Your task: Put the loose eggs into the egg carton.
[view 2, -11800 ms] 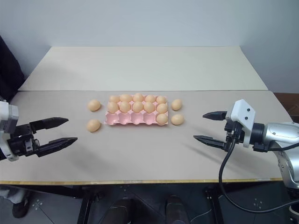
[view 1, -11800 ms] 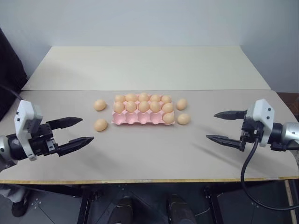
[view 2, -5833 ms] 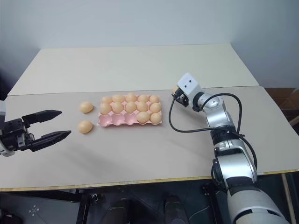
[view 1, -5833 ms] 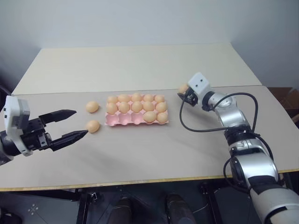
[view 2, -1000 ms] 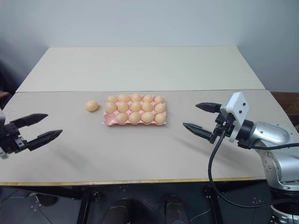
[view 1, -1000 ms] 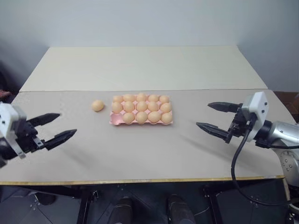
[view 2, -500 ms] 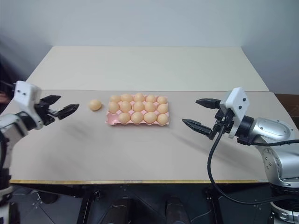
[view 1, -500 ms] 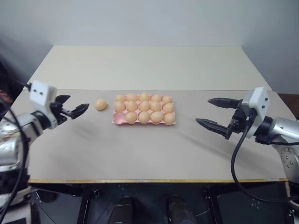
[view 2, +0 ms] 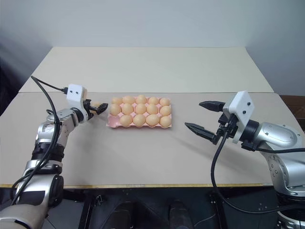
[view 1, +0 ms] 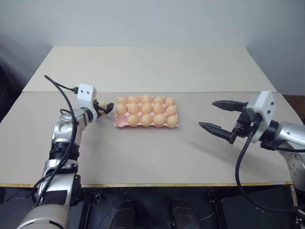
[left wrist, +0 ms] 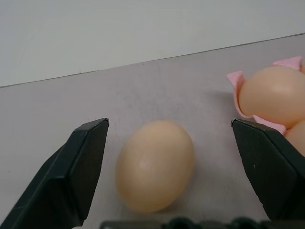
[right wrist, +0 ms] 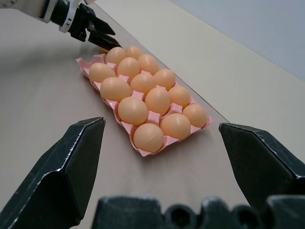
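A pale bench point(view 1: 143, 152) is carrying the pink egg carton point(view 1: 146, 123) at its middle. The right gripper point(view 1: 223, 116) is waiting released toward the right edge. The left gripper point(left wrist: 169, 157), spread wide, is straddling the last loose egg point(left wrist: 155, 164) beside the carton's left end; an off-centre squeeze could send it rolling.

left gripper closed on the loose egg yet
No, in the left wrist view the left gripper stands open, with the loose egg lying on the table between its fingers, touching neither.
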Robot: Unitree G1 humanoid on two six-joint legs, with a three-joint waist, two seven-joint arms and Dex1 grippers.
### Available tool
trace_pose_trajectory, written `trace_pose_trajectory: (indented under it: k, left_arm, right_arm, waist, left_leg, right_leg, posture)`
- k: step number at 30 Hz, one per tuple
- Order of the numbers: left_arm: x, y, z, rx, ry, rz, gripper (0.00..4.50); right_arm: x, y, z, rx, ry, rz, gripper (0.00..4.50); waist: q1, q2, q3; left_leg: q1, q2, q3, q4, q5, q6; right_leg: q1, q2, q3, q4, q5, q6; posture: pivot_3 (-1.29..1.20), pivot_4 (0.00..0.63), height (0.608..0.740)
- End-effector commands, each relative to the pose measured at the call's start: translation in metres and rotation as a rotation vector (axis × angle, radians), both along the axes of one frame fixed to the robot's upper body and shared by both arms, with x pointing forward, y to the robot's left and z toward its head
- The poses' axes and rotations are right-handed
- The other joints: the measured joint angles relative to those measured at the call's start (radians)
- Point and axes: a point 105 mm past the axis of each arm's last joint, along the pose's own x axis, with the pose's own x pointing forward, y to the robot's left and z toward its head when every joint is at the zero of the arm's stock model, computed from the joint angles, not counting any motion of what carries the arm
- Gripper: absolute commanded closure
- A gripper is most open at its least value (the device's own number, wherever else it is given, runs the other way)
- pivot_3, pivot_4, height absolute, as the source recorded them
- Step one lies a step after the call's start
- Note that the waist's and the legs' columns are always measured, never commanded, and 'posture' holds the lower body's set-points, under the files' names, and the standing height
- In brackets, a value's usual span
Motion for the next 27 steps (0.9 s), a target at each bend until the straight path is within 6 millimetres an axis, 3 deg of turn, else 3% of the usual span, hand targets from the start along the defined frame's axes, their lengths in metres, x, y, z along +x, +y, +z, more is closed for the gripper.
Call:
trace_pose_trajectory:
  k: [1, 4, 7, 12, 14, 20, 24, 27]
  left_arm:
    - [0.007, -0.002, 0.010, 0.015, -0.044, -0.002, 0.02]
    - [0.010, -0.005, 0.001, 0.017, -0.005, 0.010, 0.02]
    - [0.011, -0.007, -0.006, 0.022, 0.027, 0.004, 0.60]
    - [0.011, -0.007, -0.004, 0.019, 0.017, -0.003, 2.23]
    - [0.010, -0.007, 0.002, 0.011, -0.004, -0.015, 2.65]
    - [-0.007, -0.004, 0.038, 0.091, -0.126, -0.105, 2.65]
    - [-0.037, -0.024, 0.059, 0.129, -0.196, -0.292, 2.65]
    - [-0.062, -0.041, 0.054, 0.141, -0.157, -0.448, 2.65]
  right_arm:
    - [-0.006, -0.001, 0.012, 0.007, -0.050, -0.003, 0.00]
    - [-0.007, -0.001, 0.012, 0.006, -0.054, -0.007, 0.00]
    - [-0.008, -0.001, 0.013, 0.009, -0.061, -0.011, 0.00]
    - [-0.006, -0.003, 0.014, 0.015, -0.073, -0.040, 0.00]
    - [-0.006, -0.004, 0.015, 0.018, -0.074, -0.044, 0.00]
    - [-0.007, -0.006, 0.016, 0.018, -0.083, -0.065, 0.00]
    - [-0.009, -0.005, 0.014, 0.018, -0.080, -0.069, 0.00]
    - [-0.011, -0.004, 0.014, 0.020, -0.081, -0.071, 0.00]
  waist:
    - [0.000, 0.000, 0.000]
    - [0.002, 0.000, 0.000]
    - [0.001, 0.000, 0.000]
    - [0.001, 0.000, 0.000]
    - [0.001, 0.000, 0.000]
    - [-0.005, 0.000, 0.000]
    - [-0.003, 0.000, 0.000]
    - [-0.001, 0.000, 0.000]
  left_leg:
    - [0.000, 0.000, 0.000, 0.000, 0.000, 0.000]
    - [0.000, 0.000, 0.000, 0.000, 0.000, 0.000]
    - [0.000, -0.001, 0.000, 0.000, 0.000, 0.000]
    - [0.000, 0.000, 0.000, 0.000, 0.000, 0.000]
    - [0.000, 0.000, 0.000, 0.000, 0.000, 0.000]
    - [-0.001, 0.000, 0.000, 0.000, 0.000, 0.000]
    - [-0.001, 0.000, 0.000, 0.000, 0.000, 0.000]
    - [0.000, 0.000, 0.000, 0.000, 0.000, 0.000]
  right_leg:
    - [0.000, 0.000, 0.000, 0.000, 0.000, 0.000]
    - [0.000, 0.000, 0.000, 0.000, 0.000, 0.000]
    - [0.000, 0.000, 0.000, 0.000, 0.000, 0.000]
    - [0.000, 0.000, 0.000, 0.000, 0.000, 0.000]
    - [0.000, 0.000, 0.000, 0.000, 0.000, 0.000]
    - [0.000, 0.000, 0.000, 0.000, 0.000, 0.000]
    - [-0.001, 0.000, 0.000, 0.000, 0.000, 0.000]
    - [0.001, 0.000, 0.000, 0.000, 0.000, 0.000]
  posture:
    - [0.00, 0.150, 0.740]
    - [0.00, 0.150, 0.740]
    - [0.00, 0.150, 0.740]
    - [0.00, 0.150, 0.740]
    - [0.00, 0.150, 0.740]
    - [0.00, 0.150, 0.740]
    - [0.00, 0.150, 0.740]
    - [0.00, 0.150, 0.740]
